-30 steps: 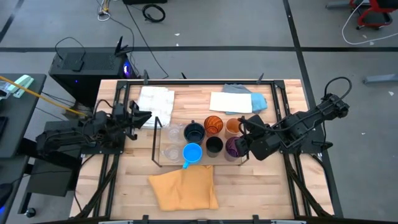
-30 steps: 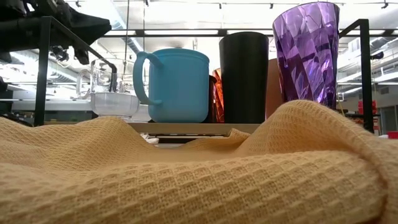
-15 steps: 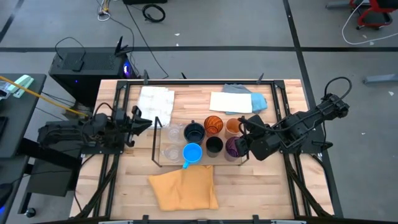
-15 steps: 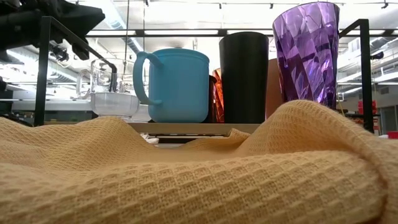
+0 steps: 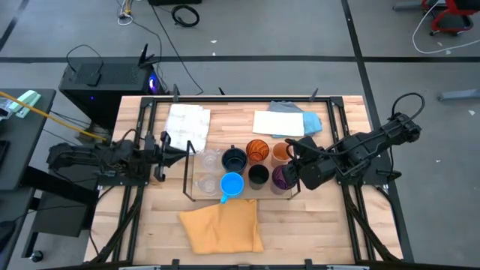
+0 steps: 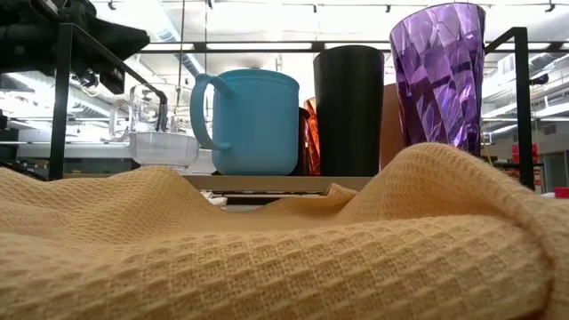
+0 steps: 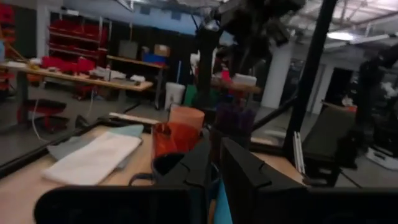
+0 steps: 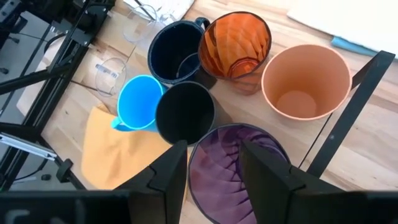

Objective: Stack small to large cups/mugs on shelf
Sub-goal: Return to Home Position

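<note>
All eight cups stand on the shelf point(image 5: 192, 169) in the middle of the worktop point(image 5: 161, 217), in a far row and a near row. At the left end are a clear glass point(image 5: 211, 159) on the far side and a second clear glass point(image 5: 204, 182) on the near side. Next to the right come the navy mug point(image 5: 234, 159), far, and the bright blue mug point(image 5: 232, 184), near, its handle pointing toward the yellow cloth point(image 5: 223, 229) that lies just in front of the shelf. Then follow the orange ribbed cup point(image 5: 257, 150) with the black cup point(image 5: 258, 175) in front of it. At the right end are the pale orange cup point(image 5: 282, 152) and the tall purple cup point(image 5: 281, 178).

Sizes rise from left to right, so the sorting looks complete; no cup stands loose on the worktop. What seems left is for both arms to pull clear to their rest poses.

The left pincer point(image 5: 180, 154) sits just off the shelf's left end, pointing at it. Its fingers point(image 7: 249, 180) are drawn almost together with only a slit between them, and they hold nothing. The right pincer point(image 8: 213, 149) hangs above the shelf's right end, over the purple cup. Its fingers point(image 8: 168, 174) are partly open and empty, touching no cup.
</note>
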`<control>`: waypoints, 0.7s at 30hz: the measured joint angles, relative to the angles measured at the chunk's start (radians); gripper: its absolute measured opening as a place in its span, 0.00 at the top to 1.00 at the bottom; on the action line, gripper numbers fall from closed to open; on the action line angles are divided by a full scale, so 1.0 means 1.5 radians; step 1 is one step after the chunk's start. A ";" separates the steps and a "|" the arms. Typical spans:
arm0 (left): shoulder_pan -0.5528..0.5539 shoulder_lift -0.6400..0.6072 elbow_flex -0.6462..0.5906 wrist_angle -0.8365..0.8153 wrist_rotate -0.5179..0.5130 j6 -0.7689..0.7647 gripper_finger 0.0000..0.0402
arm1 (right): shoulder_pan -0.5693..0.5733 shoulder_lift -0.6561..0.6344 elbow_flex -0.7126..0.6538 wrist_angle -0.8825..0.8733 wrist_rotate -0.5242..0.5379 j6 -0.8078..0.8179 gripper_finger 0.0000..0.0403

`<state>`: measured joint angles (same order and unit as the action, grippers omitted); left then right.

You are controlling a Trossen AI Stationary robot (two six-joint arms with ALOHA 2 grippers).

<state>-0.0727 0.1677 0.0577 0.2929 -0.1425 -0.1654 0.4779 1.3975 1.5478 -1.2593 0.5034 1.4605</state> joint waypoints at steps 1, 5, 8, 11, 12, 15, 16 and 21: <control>0.000 0.000 0.000 -0.007 0.007 0.001 0.90 | 0.000 0.000 0.000 0.001 0.000 0.001 0.62; 0.000 0.000 0.000 -0.030 0.019 -0.007 0.92 | 0.000 0.000 0.000 0.001 0.000 0.001 0.62; 0.000 0.000 0.000 -0.031 0.023 0.003 0.94 | 0.000 0.000 0.000 0.001 0.000 0.001 0.62; 0.000 0.000 0.000 -0.057 0.023 0.015 0.94 | 0.000 0.000 0.000 0.001 0.000 0.001 0.62; 0.000 0.000 0.000 -0.063 0.023 0.021 0.94 | 0.000 0.000 0.000 0.001 0.000 0.001 0.62; 0.000 0.000 0.000 -0.075 0.023 0.038 0.94 | 0.000 0.000 0.000 0.003 0.000 0.000 0.62; 0.001 0.000 0.000 -0.073 0.023 0.043 0.94 | 0.000 0.000 0.000 0.006 0.000 -0.002 0.62; 0.002 0.000 0.000 -0.071 0.023 0.043 0.96 | 0.000 0.000 0.000 0.017 0.001 -0.016 0.62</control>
<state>-0.0704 0.1680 0.0578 0.1859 -0.1081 -0.1005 0.4778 1.3975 1.5478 -1.2341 0.5041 1.4358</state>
